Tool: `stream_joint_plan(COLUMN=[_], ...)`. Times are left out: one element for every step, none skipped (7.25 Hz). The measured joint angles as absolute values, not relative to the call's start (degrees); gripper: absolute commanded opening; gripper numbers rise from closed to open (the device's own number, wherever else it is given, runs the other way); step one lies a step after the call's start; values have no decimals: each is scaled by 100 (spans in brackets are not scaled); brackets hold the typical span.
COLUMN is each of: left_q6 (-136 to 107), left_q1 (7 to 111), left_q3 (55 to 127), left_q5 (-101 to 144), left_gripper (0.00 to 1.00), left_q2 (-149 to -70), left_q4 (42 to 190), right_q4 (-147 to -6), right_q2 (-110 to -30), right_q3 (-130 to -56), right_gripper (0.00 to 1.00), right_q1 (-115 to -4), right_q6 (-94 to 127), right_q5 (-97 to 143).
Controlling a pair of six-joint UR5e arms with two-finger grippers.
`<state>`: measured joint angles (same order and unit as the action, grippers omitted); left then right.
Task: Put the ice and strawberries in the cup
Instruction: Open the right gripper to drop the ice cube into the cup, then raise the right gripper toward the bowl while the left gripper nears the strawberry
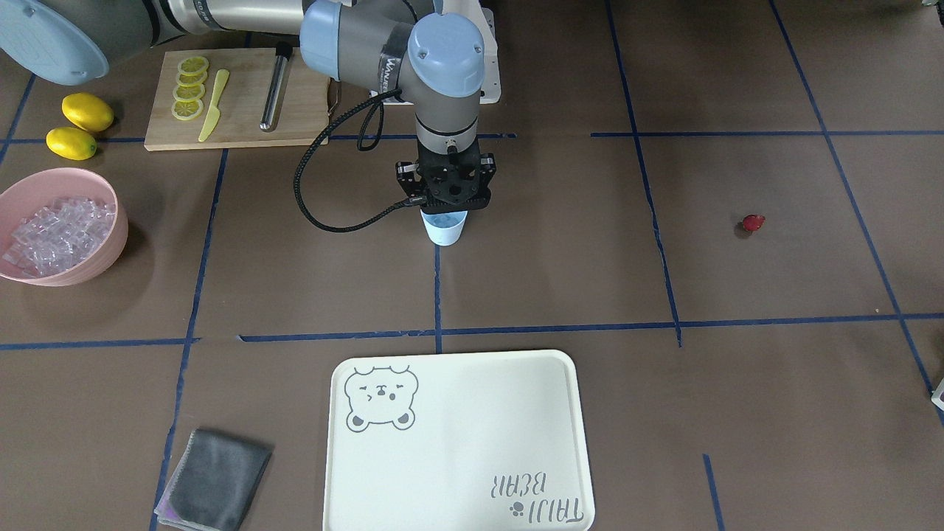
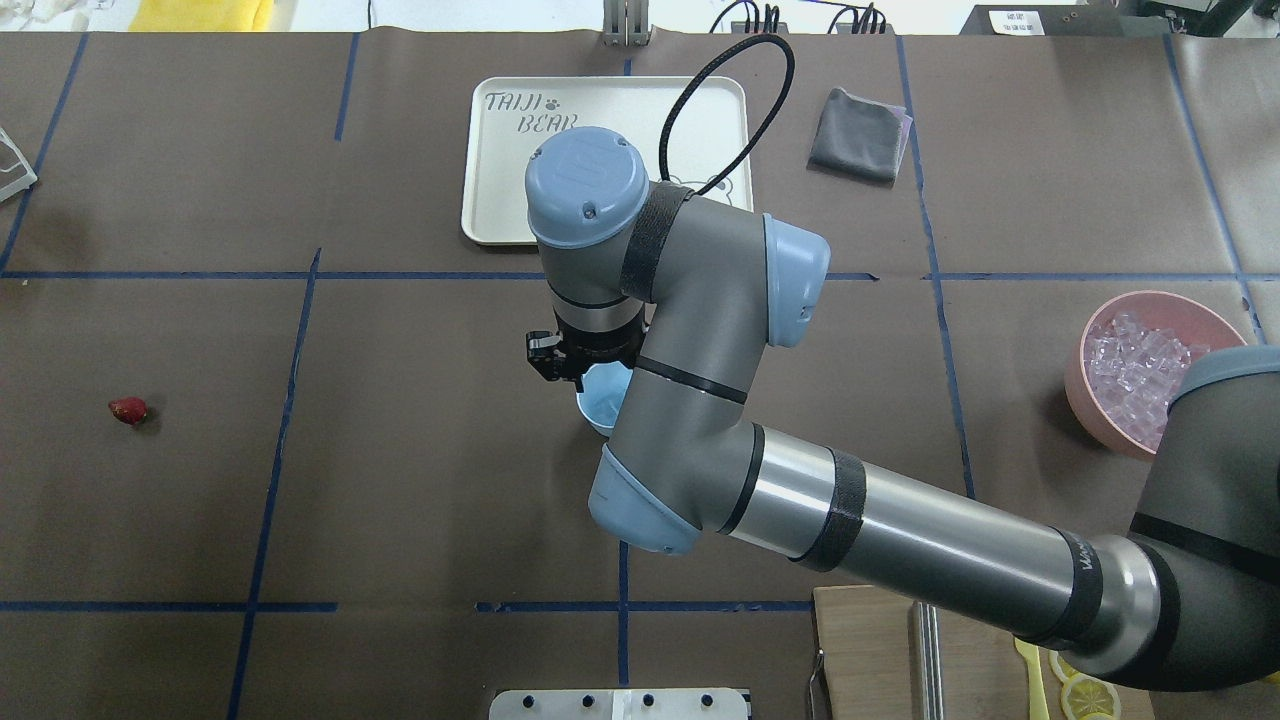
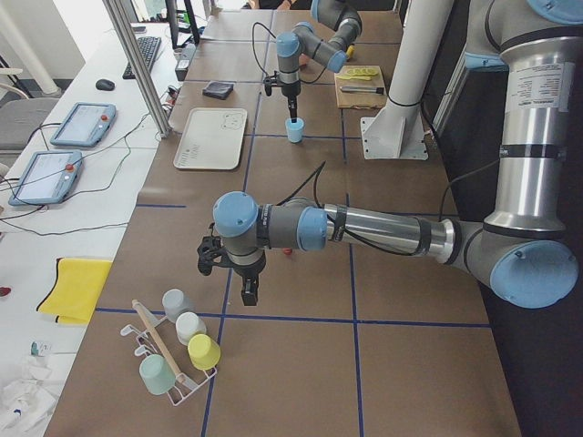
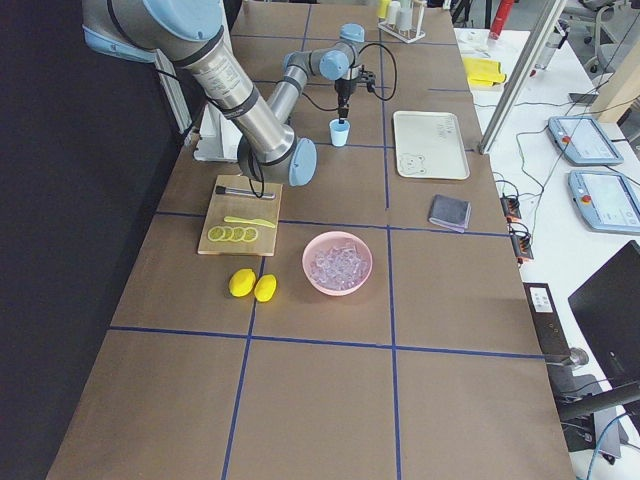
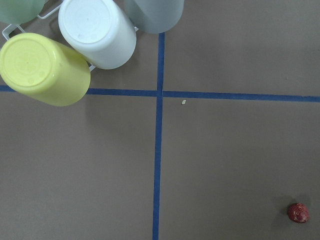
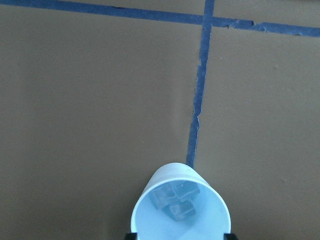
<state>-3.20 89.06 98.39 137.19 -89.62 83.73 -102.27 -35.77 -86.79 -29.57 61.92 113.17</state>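
Several ice cubes [image 6: 175, 202] lie inside the upright cup [image 6: 167, 172].

We are seeing the right arm [image 2: 900, 540] showing grey tube links, one polished silver section and black bands ringing the joints. Pale-blue round caps [image 2: 588, 187] with small rim screws are covering the joints. White lettering [image 1: 389, 70] is sitting on a black band. A black braided cable [image 1: 296, 184] is looping off the wrist. The right gripper [image 1: 445, 206] is showing black bolted metal. The left arm [image 3: 364, 228] is wearing the same grey, silver and blue.
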Motion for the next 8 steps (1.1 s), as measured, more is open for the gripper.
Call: stream_joint_plan(left_q6=[-372, -517, -793, -1233, -1795, -2436, -3180, -3834], left_q1=[8850, 8707, 8510, 8317, 8058, 7755, 7402, 7053], left_q3=[9854, 9910, 10029, 10188, 10388, 10569, 10675, 10721], left_q5=[13714, 13712, 13707, 13704, 13666, 13554, 13351, 13115], left_gripper=[100, 100, 100, 100, 100, 100, 100, 100], left_q2=[-8972, -8978, -8974, -8959, -8892, -8765, -8614, -8493], left_q4=[8390, 8430, 8514, 8628, 8814, 9156, 9686, 10173], right_q4=[-10237, -10266, -10309, -10367, -10511, -10762, -10977, -11059], right_q2=[-3580, -3644, -3859, -4166, -4489, -4792, -5085, -5339], right_q3=[-8756, -8936, -9298, -9735, -10140, -10486, -10748, -10890], right_gripper=[99, 100, 100, 100, 100, 100, 100, 100], right_q1=[-3017, -3159, -3422, -3726, -3996, -4266, -4598, -4910], right_q6=[6192, 6183, 6146, 6057, 5794, 5290, 4681, 4170], right_q5=[11330, 11380, 11530, 11724, 11842, 11891, 11921, 11979])
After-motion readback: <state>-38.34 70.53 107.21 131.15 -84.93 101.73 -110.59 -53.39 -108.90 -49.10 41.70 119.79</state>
